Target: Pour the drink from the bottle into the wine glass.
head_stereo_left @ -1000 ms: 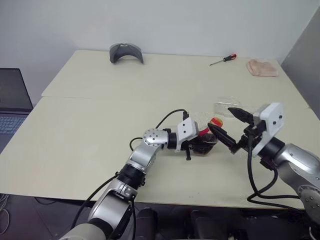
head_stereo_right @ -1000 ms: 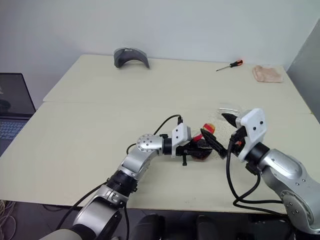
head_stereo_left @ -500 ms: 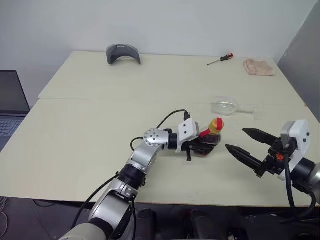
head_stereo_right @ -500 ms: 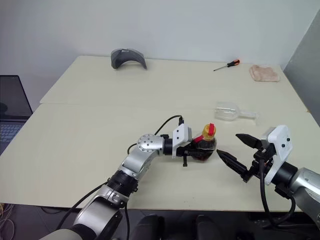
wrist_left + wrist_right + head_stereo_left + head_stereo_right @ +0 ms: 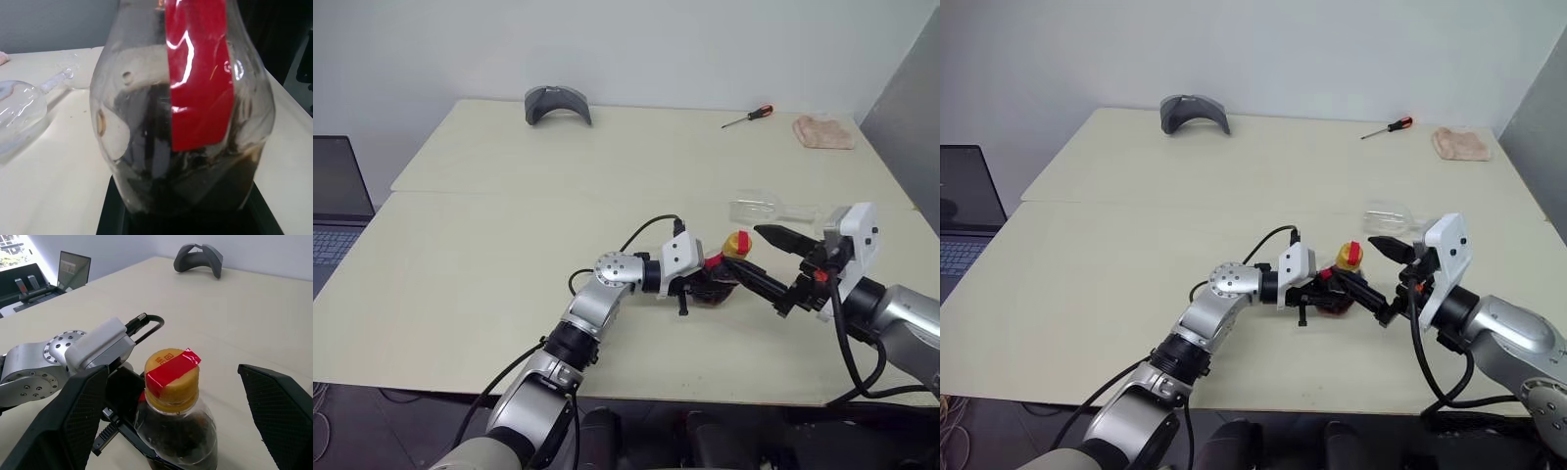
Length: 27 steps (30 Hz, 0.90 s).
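Our right gripper (image 5: 1379,274) has swung back in from the table's edge, so its wide-spread fingers now flank the bottle (image 5: 717,277) at the capped neck; uncapping looks next. Our left gripper (image 5: 697,285) stays pinched on the bottle's body, reaching level across the table. The glass (image 5: 759,210) seems to lie on its side just beyond.

Head stereo pair: high, facing forward and down over the table (image 5: 460,274). Left wrist view: pressed close against the bottle (image 5: 186,112), facing sideways. Right wrist view: near, facing its cap (image 5: 171,372). All views share the bottle.
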{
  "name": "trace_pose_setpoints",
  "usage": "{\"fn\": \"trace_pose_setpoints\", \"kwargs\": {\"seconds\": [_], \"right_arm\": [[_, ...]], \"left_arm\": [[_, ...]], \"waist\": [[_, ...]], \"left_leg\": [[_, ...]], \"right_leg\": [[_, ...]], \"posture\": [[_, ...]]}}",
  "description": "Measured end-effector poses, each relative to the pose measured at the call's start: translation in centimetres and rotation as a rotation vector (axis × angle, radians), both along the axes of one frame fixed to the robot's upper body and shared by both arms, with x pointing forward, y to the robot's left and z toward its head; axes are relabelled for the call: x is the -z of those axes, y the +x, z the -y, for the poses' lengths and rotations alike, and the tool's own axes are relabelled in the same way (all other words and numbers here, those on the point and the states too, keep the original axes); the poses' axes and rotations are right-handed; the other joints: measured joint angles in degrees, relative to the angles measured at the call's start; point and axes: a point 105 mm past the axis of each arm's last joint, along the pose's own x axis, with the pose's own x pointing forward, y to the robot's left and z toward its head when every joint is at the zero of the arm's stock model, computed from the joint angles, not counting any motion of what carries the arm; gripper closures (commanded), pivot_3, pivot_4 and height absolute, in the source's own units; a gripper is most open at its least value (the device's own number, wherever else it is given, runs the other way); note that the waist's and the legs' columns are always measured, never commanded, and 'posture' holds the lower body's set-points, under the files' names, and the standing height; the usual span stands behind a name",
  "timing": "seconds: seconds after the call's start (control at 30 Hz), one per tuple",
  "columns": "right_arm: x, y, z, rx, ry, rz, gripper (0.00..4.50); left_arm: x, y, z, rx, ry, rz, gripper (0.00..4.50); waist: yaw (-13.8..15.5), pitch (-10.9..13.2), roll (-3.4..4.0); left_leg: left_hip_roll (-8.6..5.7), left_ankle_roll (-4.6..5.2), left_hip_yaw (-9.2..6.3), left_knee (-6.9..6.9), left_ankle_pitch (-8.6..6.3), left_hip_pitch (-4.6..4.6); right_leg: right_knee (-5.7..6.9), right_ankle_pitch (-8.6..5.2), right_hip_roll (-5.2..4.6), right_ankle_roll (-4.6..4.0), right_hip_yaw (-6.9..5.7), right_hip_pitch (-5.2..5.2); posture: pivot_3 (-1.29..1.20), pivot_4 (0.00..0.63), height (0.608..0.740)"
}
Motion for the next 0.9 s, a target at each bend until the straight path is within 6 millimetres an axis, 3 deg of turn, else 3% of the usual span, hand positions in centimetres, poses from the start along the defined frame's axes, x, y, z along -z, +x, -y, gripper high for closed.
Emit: {"fn": "trace_pose_setpoints", "kwargs": {"seconds": [0.07,0.17,0.43,0.9], "right_arm": [[0.34,0.08,-0.18,-0.006,-0.005,-0.006,0.0],[0.72,0.31,-0.21,-0.007,-0.012,-0.009,0.55],[0.68,0.55,-0.47,-0.015,0.01,0.0,3.29],[0.44,0.69,-0.68,-0.016,0.016,0.008,3.3]], "left_arm": [[0.0,0.0,0.0,0.0,0.0,0.0,3.73],[0.0,0.0,0.0,0.0,0.0,0.0,3.73],[0.01,0.0,0.01,-0.001,0.0,-0.001,3.73],[-0.24,0.09,-0.13,-0.007,-0.008,0.004,3.73]], "waist": [[0.0,0.0,0.0],[0.0,0.0,0.0],[0.0,0.0,0.0],[0.0,0.0,0.0]], "left_leg": [[0.0,0.0,-0.01,0.0,0.0,0.0],[0.01,0.0,-0.01,0.0,0.0,0.0],[0.02,0.0,-0.01,0.0,0.0,0.0],[0.02,0.0,-0.01,0.0,0.0,0.0]], "right_leg": [[0.01,0.0,0.0,0.0,0.0,0.0],[0.01,0.0,0.0,0.01,0.0,0.0],[0.01,0.0,-0.01,0.0,-0.01,0.0],[0.01,0.0,-0.02,-0.01,-0.01,-0.01]], "posture": [[0.0,0.15,0.74],[0.0,0.15,0.74],[0.0,0.15,0.74],[0.0,0.15,0.74]]}}
